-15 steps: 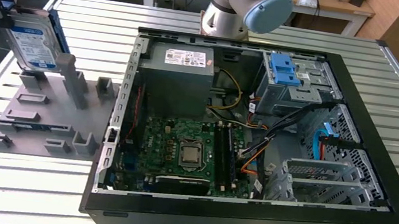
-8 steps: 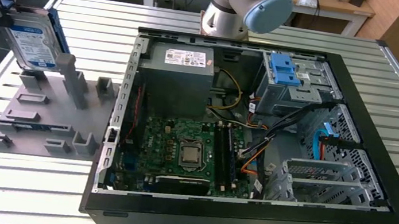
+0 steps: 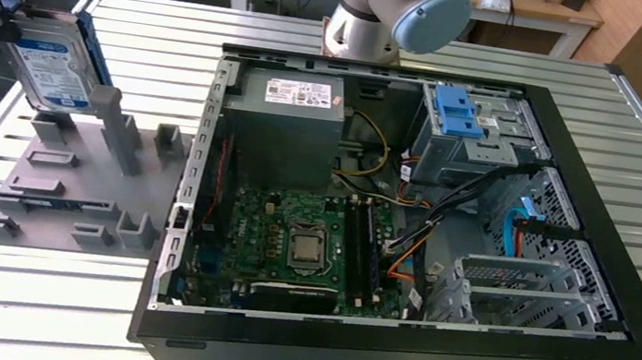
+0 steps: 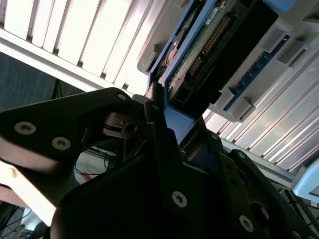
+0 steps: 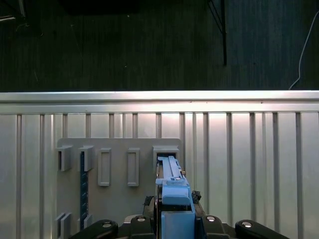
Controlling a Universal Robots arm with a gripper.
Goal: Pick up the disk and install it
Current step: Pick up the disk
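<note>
At the exterior view's left, the jaws were clamped on the upright disk [image 3: 53, 66] above the grey holder [image 3: 70, 194].

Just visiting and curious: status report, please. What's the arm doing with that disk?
Gripper shut on the disk. Disk upright at the grey holder, outside the open computer case. Nothing seen blocking it.

Ribbed metal table [image 3: 31, 309] bearing grey fixture [image 3: 70, 194] and open computer case [image 3: 607, 273]
</note>
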